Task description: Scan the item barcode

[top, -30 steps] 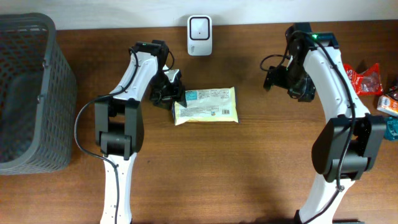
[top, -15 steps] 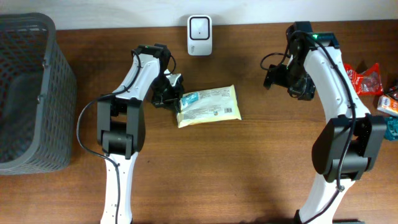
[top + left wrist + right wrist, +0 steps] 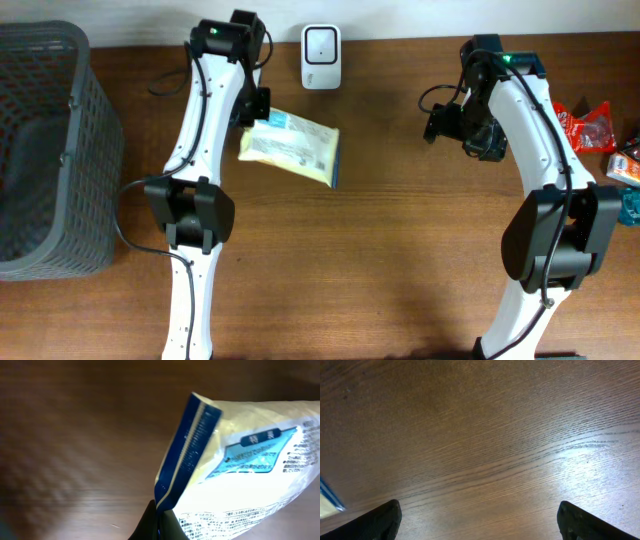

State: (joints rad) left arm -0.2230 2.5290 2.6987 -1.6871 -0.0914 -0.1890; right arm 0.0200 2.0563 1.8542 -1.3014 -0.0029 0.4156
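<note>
Hiding mostly under its own arm, left gripper (image 3: 254, 112) is clamping the packet (image 3: 292, 148) by its blue edge; far end running off-frame. Right gripper (image 3: 481, 522) is hanging spread wide over table (image 3: 400, 250).

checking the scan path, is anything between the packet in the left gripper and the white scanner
Nothing visible. The packet, pinched by the left gripper, is just short of the scanner with only bare tabletop between them.

Several packets (image 3: 290, 152), one scanner (image 3: 320, 43), one basket (image 3: 100, 170)
</note>
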